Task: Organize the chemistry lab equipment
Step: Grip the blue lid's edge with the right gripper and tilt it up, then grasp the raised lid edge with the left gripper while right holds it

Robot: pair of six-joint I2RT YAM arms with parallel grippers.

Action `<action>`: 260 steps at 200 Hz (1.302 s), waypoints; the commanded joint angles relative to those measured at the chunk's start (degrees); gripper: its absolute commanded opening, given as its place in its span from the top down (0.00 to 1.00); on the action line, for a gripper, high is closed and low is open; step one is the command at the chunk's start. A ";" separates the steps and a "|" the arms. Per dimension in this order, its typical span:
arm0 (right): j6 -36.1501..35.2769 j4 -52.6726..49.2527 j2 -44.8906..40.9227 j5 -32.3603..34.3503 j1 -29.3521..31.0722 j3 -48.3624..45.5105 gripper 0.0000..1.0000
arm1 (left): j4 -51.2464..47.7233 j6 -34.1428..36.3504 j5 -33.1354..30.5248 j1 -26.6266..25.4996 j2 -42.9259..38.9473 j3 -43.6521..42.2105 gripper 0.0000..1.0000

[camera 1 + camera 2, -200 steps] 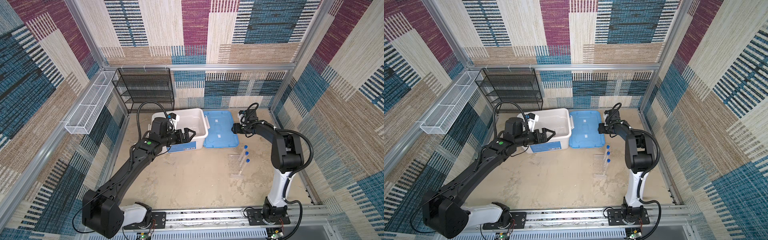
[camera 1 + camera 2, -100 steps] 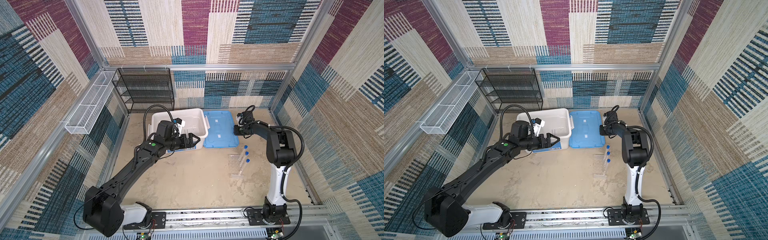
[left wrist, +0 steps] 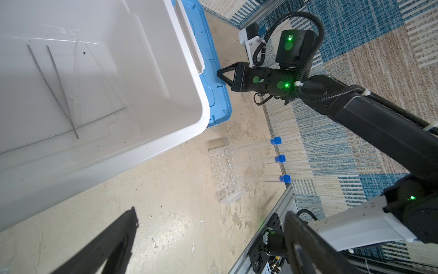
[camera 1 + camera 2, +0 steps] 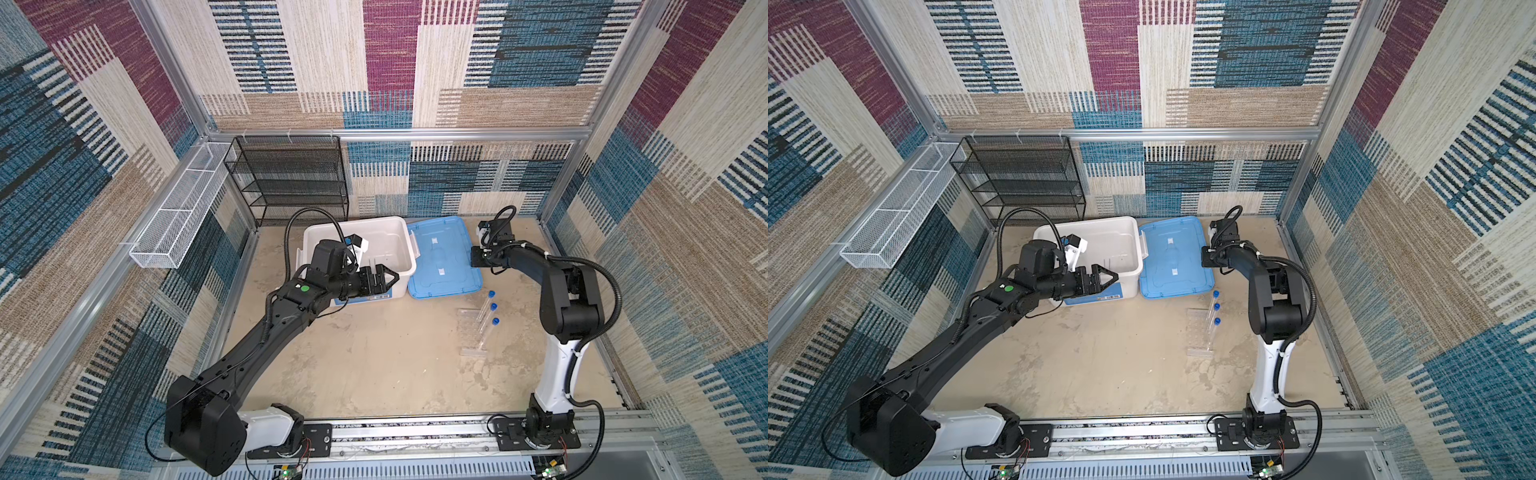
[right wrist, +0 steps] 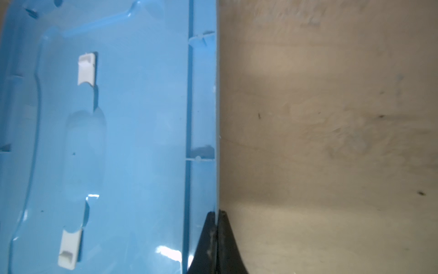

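Three clear blue-capped test tubes (image 4: 484,316) (image 4: 1213,316) (image 3: 256,160) stand tilted in a clear tube rack (image 4: 469,332) (image 4: 1198,332) (image 3: 225,175) on the floor at the right. Metal tweezers (image 3: 57,90) and a thin metal rod (image 3: 94,118) lie inside the white bin (image 4: 409,249) (image 3: 189,99). My left gripper (image 4: 388,276) (image 4: 1108,277) (image 3: 211,211) hangs open and empty above the bin's front wall. My right gripper (image 4: 473,257) (image 4: 1204,257) (image 3: 219,72) (image 5: 216,212) is shut on the right rim of the blue lid (image 4: 440,257) (image 5: 118,130), which lies flat beside the bin.
A black mesh shelf (image 4: 291,178) stands at the back left behind the bin. A white wire basket (image 4: 178,220) hangs on the left wall. Bare sandy floor (image 4: 374,361) stretches in front of the bin and left of the rack.
My right gripper has closed on the lid's right rim. The left gripper has shifted slightly right and forward over the bin's front wall, still open.
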 commanded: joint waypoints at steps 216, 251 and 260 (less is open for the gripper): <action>5.85 -0.12 -40.92 -3.39 -0.74 -3.71 1.00 | 6.58 5.52 -6.10 -6.96 6.97 18.85 0.01; 11.15 2.93 -43.81 -13.38 -0.74 -5.23 1.00 | 5.66 6.44 -6.22 -6.96 11.24 23.39 0.00; 12.08 3.77 -44.30 -14.75 -0.77 -5.77 1.00 | 5.35 6.17 -5.97 -6.95 12.43 24.67 0.01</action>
